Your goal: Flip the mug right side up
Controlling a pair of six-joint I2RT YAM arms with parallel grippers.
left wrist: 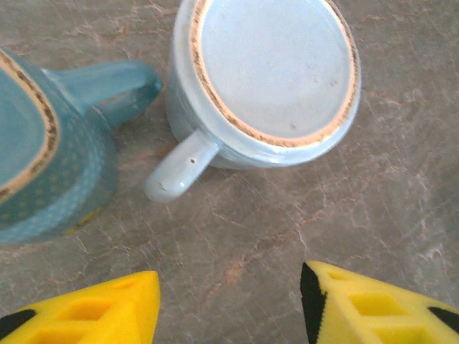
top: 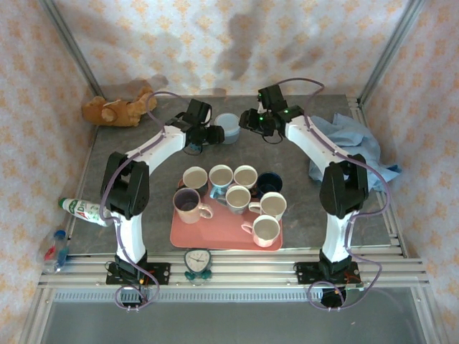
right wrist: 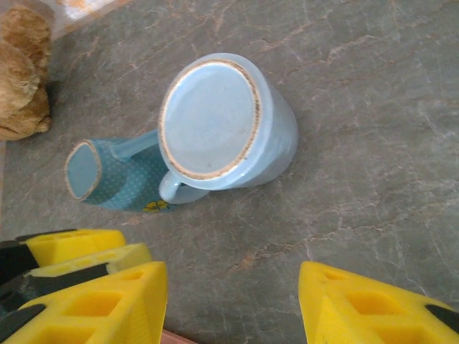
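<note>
Both pincers spread, holding nothing: left pincer (left wrist: pixel 229 304), right pincer (right wrist: pixel 233 304). Grab the upside-down mug (right wrist: pixel 226 122) by its wall, flip it.

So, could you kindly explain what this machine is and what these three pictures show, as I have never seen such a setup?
Two white robot arms are bolted at the table's near edge. The top picture looks down from above and behind them. The other two come from cameras on each wrist, so the yellow blocks at the bottom are that arm's own fingers.

Both hands, the left hand and the right hand, are open and hold nothing. Each hovers by a pale blue mug standing upside down on the grey table, its base facing up. A darker blue mug, also upside down, stands beside it.

Nearer the arms, a pink tray carries several upright mugs. A stuffed toy, a blue cloth and a plastic bottle lie around.
</note>
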